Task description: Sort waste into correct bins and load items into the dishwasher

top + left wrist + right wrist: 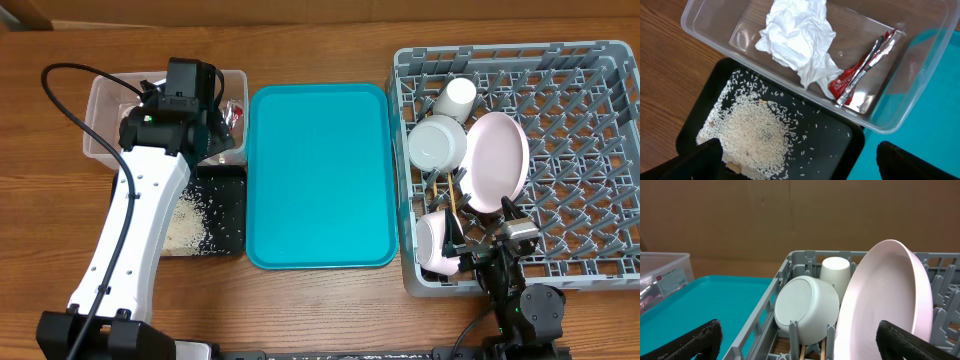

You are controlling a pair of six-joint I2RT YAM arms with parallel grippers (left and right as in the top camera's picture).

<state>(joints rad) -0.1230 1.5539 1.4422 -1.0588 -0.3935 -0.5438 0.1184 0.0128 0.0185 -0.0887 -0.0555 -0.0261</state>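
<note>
Wood bench [320, 310], teal tray [318, 175] mid, brown wall [765, 220] behind rack [800, 256]. L gripper [805, 162] wide open over black tray [825, 145]; R gripper [802, 342] open, empty, by rack.

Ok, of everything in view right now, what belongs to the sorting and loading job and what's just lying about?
Part of the job: tissue, red wrapper, rice grains, clear tub, black tray, dish rack, plate, bowl by the cup, bowl at the rack's corner, cup, chopsticks, teal tray.
Just lying about: nothing.
</note>
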